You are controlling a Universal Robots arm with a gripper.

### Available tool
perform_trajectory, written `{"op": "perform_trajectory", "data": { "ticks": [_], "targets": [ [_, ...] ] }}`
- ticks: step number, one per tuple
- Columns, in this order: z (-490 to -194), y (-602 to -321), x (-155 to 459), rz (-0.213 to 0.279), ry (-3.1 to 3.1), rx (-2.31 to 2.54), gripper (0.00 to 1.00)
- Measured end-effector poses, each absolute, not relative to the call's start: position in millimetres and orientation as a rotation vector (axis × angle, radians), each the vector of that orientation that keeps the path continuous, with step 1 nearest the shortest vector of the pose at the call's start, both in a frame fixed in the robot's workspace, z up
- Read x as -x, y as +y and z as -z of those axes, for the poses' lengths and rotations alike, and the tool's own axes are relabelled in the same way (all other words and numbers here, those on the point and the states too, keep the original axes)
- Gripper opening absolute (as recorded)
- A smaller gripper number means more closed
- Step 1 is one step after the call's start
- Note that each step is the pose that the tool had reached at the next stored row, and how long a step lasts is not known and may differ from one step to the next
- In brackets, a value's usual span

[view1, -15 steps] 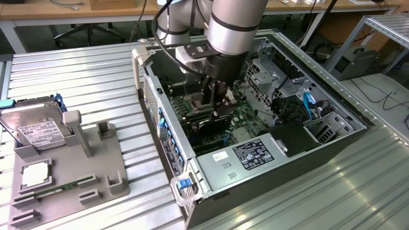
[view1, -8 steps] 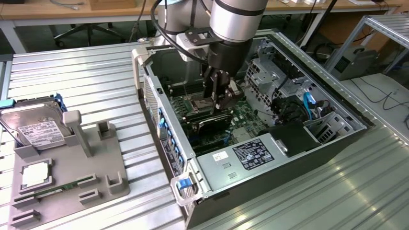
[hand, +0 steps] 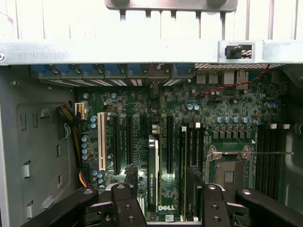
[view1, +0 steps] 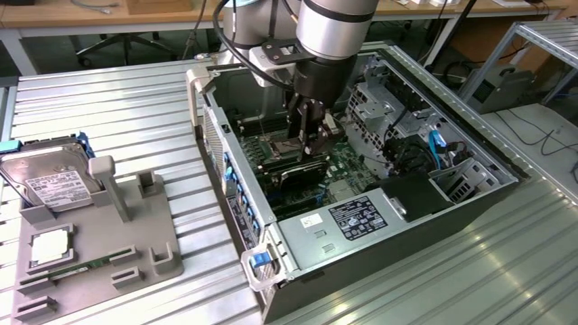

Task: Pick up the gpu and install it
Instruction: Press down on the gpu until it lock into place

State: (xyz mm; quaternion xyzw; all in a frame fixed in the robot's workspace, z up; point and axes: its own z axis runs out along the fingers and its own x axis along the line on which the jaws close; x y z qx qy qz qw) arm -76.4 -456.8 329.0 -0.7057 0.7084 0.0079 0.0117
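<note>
The gpu (hand: 152,175) is a thin black card standing on edge in a motherboard slot inside the open computer case (view1: 237,196). A Dell label sits by its near end. In the exterior view the gpu (view1: 298,175) shows as a dark card just below my gripper (view1: 312,143), which reaches down into the case. My gripper (hand: 162,174) is open, with one finger (hand: 131,176) on each side of the card. A gap shows between each finger and the card.
A grey fixture tray (view1: 99,237) outside the case on the exterior view's left holds a silver hard drive (view1: 50,181), a processor chip (view1: 50,247) and a green memory stick (view1: 77,269). Inside the case are the power supply (view1: 357,217), drive cages (view1: 388,112) and blue cables (view1: 438,152).
</note>
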Motion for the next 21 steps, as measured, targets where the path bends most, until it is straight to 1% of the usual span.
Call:
{"op": "perform_trajectory", "data": {
  "ticks": [4, 5, 6, 7, 12, 13, 21],
  "targets": [
    [-329.0, -456.8, 76.4, -0.024, 2.209, 2.201, 0.54],
    [-329.0, -456.8, 76.4, -0.024, 2.209, 2.201, 0.52],
    [-329.0, -456.8, 76.4, -0.024, 2.209, 2.201, 0.45],
    [-329.0, -456.8, 76.4, -0.024, 2.209, 2.201, 0.45],
    [-329.0, -456.8, 76.4, -0.024, 2.209, 2.201, 0.15],
    [-329.0, -456.8, 76.4, -0.025, 2.209, 2.201, 0.11],
    [-329.0, -456.5, 73.9, -0.024, 2.209, 2.201, 0.11]
  ]
}}
